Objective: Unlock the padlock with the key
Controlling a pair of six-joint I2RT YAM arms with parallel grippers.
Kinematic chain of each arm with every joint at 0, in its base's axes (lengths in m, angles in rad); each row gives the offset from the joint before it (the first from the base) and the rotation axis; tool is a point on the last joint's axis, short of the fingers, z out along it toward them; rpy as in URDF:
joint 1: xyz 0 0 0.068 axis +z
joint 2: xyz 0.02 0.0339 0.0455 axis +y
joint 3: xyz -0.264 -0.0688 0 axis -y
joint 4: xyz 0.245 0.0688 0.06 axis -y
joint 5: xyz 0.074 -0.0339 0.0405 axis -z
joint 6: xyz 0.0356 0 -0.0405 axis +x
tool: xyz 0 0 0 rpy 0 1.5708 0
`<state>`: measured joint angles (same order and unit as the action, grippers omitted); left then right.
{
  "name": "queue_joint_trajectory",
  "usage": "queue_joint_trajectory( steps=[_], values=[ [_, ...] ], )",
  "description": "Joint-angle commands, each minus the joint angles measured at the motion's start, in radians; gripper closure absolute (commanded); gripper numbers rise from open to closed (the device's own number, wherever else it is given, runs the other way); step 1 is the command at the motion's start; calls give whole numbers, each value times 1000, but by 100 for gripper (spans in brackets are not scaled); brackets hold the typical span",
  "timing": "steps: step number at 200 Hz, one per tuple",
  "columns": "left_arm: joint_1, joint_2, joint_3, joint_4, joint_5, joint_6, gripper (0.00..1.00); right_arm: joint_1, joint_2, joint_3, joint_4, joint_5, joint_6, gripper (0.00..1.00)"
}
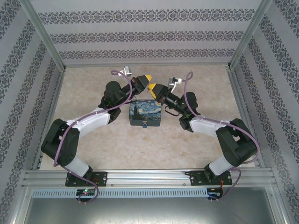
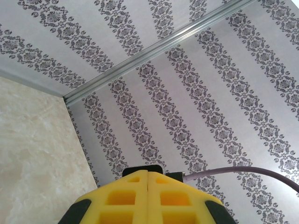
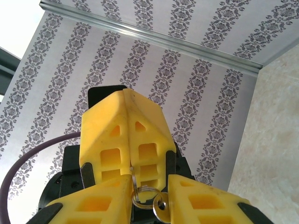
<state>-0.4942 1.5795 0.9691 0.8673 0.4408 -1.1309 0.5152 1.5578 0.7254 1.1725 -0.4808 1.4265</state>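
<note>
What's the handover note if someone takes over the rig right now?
Left gripper: shut. In the right wrist view the key ring seems pinched in the seam between its fingers.
Right gripper: jaws narrowly apart around the ring and key; I cannot tell whether it is clamped.
Things: the grippers meet in the air behind the painted box, which sits on the table. The padlock is at the box's near face, too small to read its state.
Done: key is off the table, up at the grippers.
To do: settle the key in one gripper, bring it to the padlock, insert, turn.
</note>
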Motion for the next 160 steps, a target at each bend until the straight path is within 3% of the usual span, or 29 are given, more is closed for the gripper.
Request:
queue_joint_trajectory(
  steps=[1, 105, 160],
  values=[
    [7, 6, 3, 55, 7, -10, 100, 14, 14, 30, 45, -12, 5, 73],
    [7, 6, -11, 69, 6, -20, 100, 5, 21, 46, 50, -10, 14, 83],
    [6, 6, -17, 75, -3, -26, 100, 3, 19, 30, 53, -10, 15, 100]
  ],
)
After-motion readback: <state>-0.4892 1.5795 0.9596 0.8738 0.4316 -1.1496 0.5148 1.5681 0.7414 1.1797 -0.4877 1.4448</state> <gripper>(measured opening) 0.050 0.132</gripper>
